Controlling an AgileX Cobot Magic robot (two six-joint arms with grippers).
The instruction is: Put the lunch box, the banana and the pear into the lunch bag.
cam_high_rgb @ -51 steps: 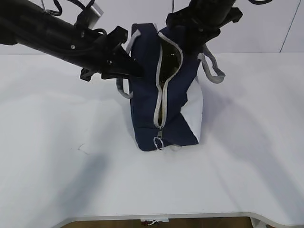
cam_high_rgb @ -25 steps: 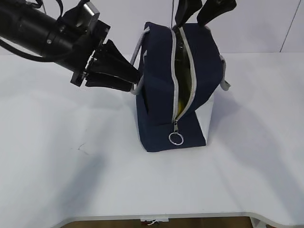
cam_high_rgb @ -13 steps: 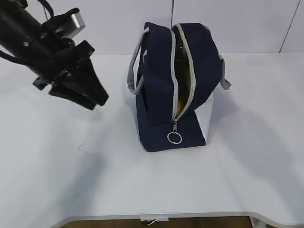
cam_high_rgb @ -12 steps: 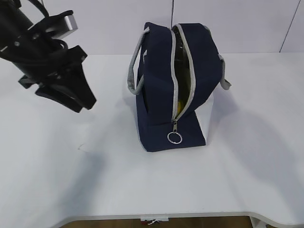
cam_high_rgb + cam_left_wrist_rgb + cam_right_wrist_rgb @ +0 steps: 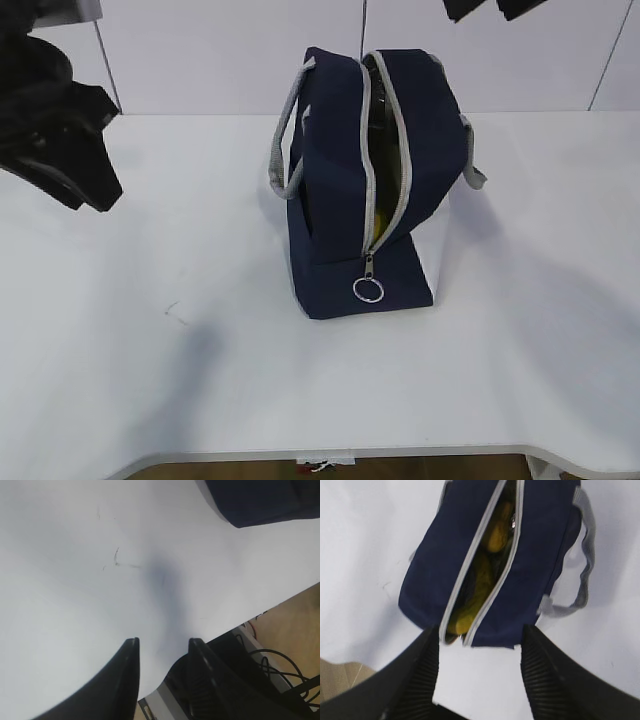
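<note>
The navy lunch bag (image 5: 335, 190) stands upright mid-table with its zipper open along the top and front; from above it also shows in the right wrist view (image 5: 540, 545). Through the opening I see the long yellow banana (image 5: 474, 594) and a yellow-orange rounded piece, seemingly the pear (image 5: 496, 536). A strip of yellow shows in the exterior view (image 5: 377, 224). The lunch box is hidden. My left gripper (image 5: 90, 190) is open and empty far left of the bag, over bare table (image 5: 162, 642). My right gripper (image 5: 490, 10) is open and empty, high above the bag (image 5: 480, 632).
The zipper's ring pull (image 5: 368, 290) hangs at the bag's front. Grey handles (image 5: 283, 150) droop on both sides. The white table's (image 5: 200, 380) front edge (image 5: 210, 630) lies just below my left fingers, with cables and floor beyond.
My left gripper has drawn back from the bag's left handle to the far left. My right gripper has risen from the bag's top opening. The bag now stands straight and still.
</note>
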